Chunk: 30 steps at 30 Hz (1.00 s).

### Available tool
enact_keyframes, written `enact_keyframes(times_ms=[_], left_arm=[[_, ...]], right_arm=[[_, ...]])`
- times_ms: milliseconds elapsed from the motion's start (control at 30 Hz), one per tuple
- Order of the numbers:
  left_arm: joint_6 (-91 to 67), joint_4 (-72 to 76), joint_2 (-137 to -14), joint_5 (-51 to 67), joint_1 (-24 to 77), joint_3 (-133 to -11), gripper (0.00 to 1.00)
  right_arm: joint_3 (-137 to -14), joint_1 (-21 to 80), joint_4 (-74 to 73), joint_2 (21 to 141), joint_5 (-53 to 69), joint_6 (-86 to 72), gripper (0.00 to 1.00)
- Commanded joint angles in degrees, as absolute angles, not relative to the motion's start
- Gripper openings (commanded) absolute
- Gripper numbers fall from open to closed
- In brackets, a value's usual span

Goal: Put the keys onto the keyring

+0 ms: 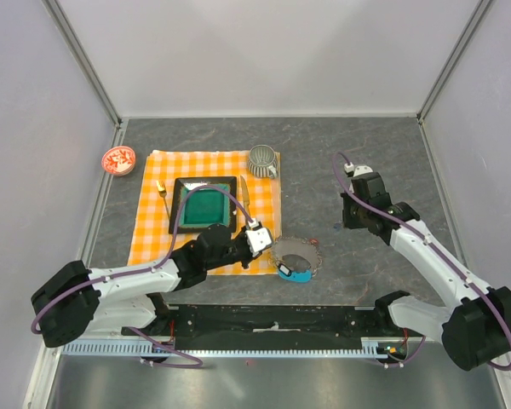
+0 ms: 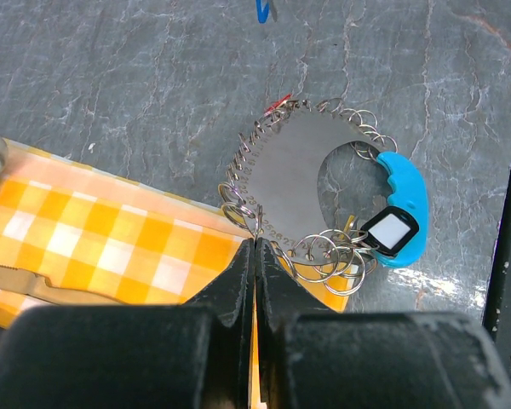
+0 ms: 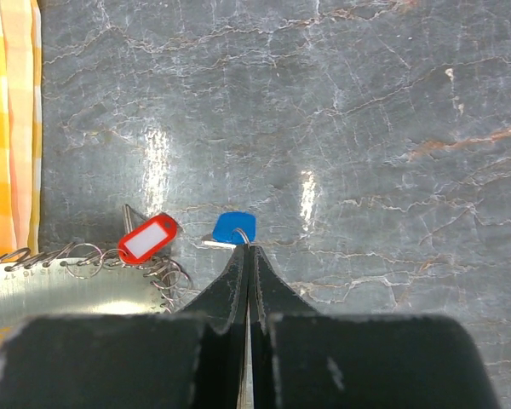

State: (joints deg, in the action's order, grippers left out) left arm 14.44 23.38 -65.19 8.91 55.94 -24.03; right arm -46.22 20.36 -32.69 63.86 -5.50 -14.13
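Near the table's front edge, just right of the checked cloth's near-right corner, the left gripper holds up the keyring: a flat metal crescent edged with many small wire rings and bearing a cyan tag on its near side.

- **Left gripper**: jaws closed, tips gripping the small rings at the keyring's far-left edge.
- **Right gripper**: jaws closed, tips gripping the small ring of the blue key.
- **Keys:** 3 are visible.
  - The blue key hangs from the right gripper's tips, right of and farther back than the keyring, apart from it.
  - The red key lies against the rings at the keyring's far edge.
  - The white key lies among the rings beside the cyan tag.
  - Whether the red or the white key is threaded on cannot be told.
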Motion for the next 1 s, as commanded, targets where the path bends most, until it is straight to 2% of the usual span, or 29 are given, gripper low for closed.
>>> enact_keyframes(times_ms=[0,100,300,533,700,833,933,967], left_arm=[[15.4,27.4,-63.3,7.9,55.6,-23.8,0.02],[15.4,27.4,-63.2,8.0,55.6,-23.8,0.02],[15.3,27.4,-63.1,8.0,55.7,-23.7,0.02],[15.1,27.5,-63.5,8.2,55.6,-23.6,0.02],[15.1,27.6,-63.3,7.7,55.6,-23.6,0.02],[14.9,27.9,-63.2,7.8,55.6,-23.4,0.02],[14.9,27.9,-63.4,7.7,55.6,-23.4,0.02],[15.0,27.9,-63.3,7.7,55.6,-23.3,0.02]], right_arm=[[-50.1,20.1,-35.1,64.9,-8.0,-13.4,0.0],[-50.5,20.2,-34.6,66.4,-9.0,-11.6,0.0],[-46.3,20.2,-24.2,69.6,-8.3,-10.5,0.0],[-40.1,20.2,-1.6,77.2,-6.1,-15.9,0.0],[-39.6,20.8,7.5,85.5,-6.6,-19.0,0.0],[-36.4,21.8,20.4,88.7,-8.0,-21.0,0.0],[-34.5,22.0,23.3,89.3,-7.7,-22.5,0.04],[-34.3,22.0,22.7,88.9,-6.7,-23.0,0.11]])
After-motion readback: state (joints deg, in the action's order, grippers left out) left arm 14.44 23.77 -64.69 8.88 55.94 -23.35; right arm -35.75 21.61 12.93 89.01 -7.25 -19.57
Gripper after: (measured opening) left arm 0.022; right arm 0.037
